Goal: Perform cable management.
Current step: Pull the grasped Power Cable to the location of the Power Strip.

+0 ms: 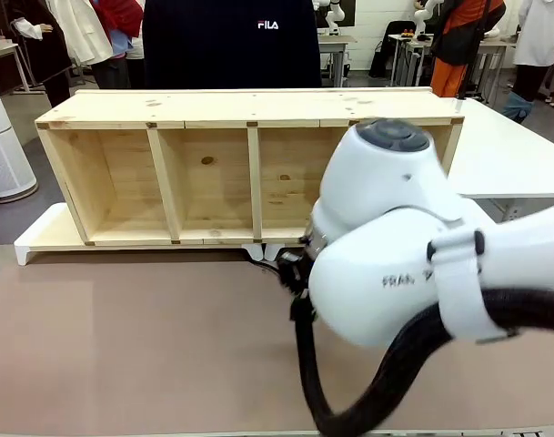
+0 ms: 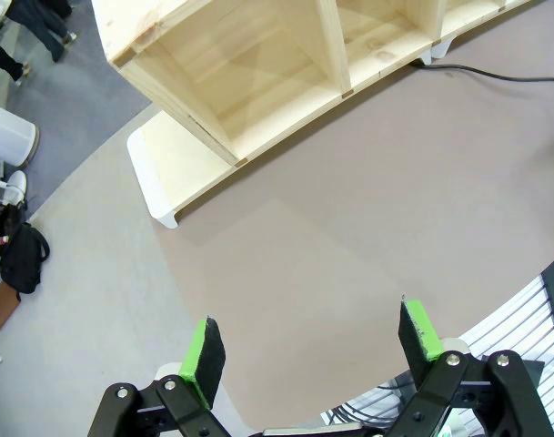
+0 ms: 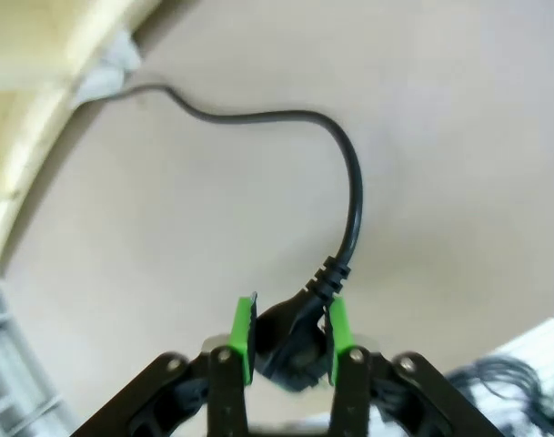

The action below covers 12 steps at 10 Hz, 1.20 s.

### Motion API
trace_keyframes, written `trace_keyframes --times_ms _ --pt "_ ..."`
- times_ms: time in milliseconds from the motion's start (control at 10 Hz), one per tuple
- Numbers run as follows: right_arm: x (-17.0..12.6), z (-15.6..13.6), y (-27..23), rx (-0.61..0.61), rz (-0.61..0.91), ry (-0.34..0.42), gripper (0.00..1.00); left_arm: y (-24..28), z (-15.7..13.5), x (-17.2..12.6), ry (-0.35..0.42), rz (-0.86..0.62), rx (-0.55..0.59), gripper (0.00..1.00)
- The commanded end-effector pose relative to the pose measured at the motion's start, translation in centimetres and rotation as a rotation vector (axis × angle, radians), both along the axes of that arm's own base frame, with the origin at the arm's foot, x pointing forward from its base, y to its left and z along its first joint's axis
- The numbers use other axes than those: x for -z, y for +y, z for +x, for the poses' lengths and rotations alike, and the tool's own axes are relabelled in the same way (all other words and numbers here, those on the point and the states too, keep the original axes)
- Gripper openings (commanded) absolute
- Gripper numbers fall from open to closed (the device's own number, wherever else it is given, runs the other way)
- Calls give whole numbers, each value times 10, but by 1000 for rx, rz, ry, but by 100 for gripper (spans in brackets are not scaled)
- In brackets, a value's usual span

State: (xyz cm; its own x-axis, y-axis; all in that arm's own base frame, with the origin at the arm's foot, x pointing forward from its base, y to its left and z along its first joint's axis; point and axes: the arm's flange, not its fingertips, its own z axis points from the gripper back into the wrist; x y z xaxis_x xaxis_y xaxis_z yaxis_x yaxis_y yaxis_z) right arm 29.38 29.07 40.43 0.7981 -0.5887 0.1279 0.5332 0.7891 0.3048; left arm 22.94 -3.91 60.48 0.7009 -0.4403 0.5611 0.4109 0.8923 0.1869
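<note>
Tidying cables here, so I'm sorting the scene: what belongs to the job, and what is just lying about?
Job: cable; its plug, clamped in the right pincer.
Lying about: shelf; white board under it.

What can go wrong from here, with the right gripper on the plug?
1. The cable runs back to the foot of the shelf. Pulling could snag it there or tug the shelf.
2. The right gripper pinches the plug by its sides only. Under tension, it may twist or slip out.
</note>
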Motion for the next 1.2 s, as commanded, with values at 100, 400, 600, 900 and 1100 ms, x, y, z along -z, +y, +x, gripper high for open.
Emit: trace_keyframes --times_ms 100,400,600,900,1100 --pt "31 -6 -136 219 35 41 39 -1 1 -1 -9 -8 3 100" --pt "29 15 -229 438 121 72 39 -1 1 -1 -9 -8 3 100" --pt "20 12 -268 534 173 54 39 -1 1 -1 -9 -8 3 100" --pt "15 22 -293 600 168 4 39 -1 1 -1 -9 -8 3 100" --pt "8 35 -308 651 124 -65 39 -1 1 -1 -9 -8 3 100"
